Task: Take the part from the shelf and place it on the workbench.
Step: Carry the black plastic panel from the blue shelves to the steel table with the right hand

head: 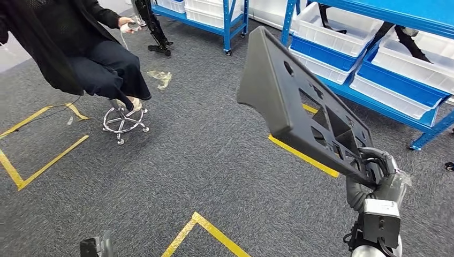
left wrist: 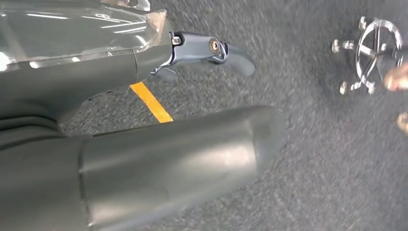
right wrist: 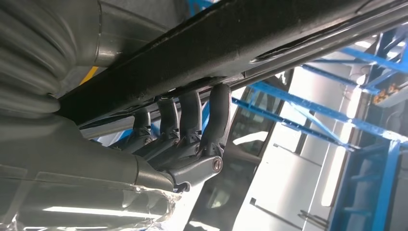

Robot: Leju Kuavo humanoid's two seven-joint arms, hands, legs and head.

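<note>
A large dark grey plastic part (head: pixel 300 101), a flat panel with several cut-outs, is held up in the air, tilted, over the carpet. My right hand (head: pixel 375 171) grips it at its lower right end. In the right wrist view the dark fingers (right wrist: pixel 192 120) curl over the part's edge (right wrist: pixel 240 43). My left hand (left wrist: pixel 183 110) hangs low over the floor with its thumb and fingers apart and nothing between them.
Blue shelving (head: pixel 396 88) with white bins stands at the right, and more shelving (head: pixel 227 21) at the back. A person (head: pixel 80 48) sits on a stool with a chrome base (head: pixel 124 120) at the left. Yellow tape lines (head: pixel 209 230) cross the grey carpet.
</note>
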